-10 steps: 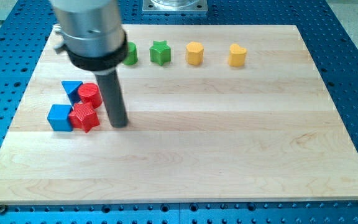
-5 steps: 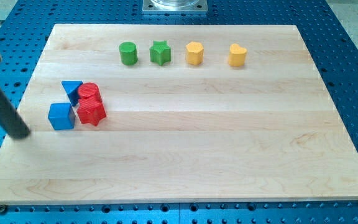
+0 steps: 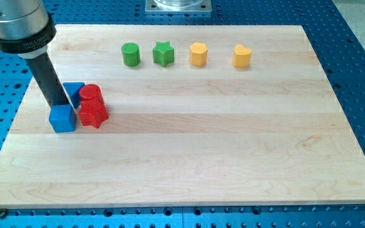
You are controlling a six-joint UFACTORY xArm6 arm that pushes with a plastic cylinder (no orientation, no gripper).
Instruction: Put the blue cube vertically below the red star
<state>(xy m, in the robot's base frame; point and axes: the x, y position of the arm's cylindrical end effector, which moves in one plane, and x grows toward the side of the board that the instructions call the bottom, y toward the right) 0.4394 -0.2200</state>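
The blue cube [image 3: 62, 119] lies at the view's left of the wooden board [image 3: 189, 145], touching the left side of the red star [image 3: 93, 114]. A red cylinder [image 3: 91, 94] sits just above the star. A blue triangle [image 3: 75, 92] lies left of the cylinder, just right of my rod. My tip [image 3: 61, 104] rests at the cube's top edge, between the cube and the triangle.
Along the board's top stand a green cylinder [image 3: 130, 54], a green star [image 3: 163, 53], a yellow hexagon [image 3: 198, 54] and a yellow heart [image 3: 242, 56]. A blue perforated table [image 3: 360, 57] surrounds the board.
My tip went from right of the red star, out close to the board's left edge, then back in to the cube's top edge. The star has shifted slightly.
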